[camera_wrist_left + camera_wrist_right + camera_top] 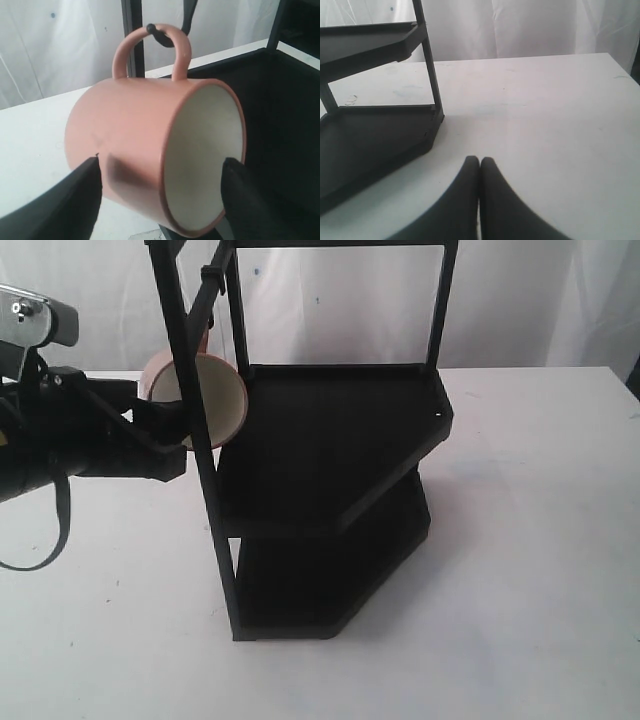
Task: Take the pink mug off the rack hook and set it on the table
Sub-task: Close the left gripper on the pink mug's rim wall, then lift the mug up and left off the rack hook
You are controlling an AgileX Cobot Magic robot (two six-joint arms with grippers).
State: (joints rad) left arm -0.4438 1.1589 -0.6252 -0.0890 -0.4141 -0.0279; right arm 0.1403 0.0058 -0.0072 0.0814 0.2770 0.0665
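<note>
Left gripper [162,161]: jaws apart, one on each side of the pink mug [130,130]; actual grip cannot be told. Mug: on its side, mouth toward the shelves, handle hung over the rack hook [155,32] of the black rack [330,440]. Right gripper [480,162]: jaws together, over the table [545,110] beside the rack.
</note>
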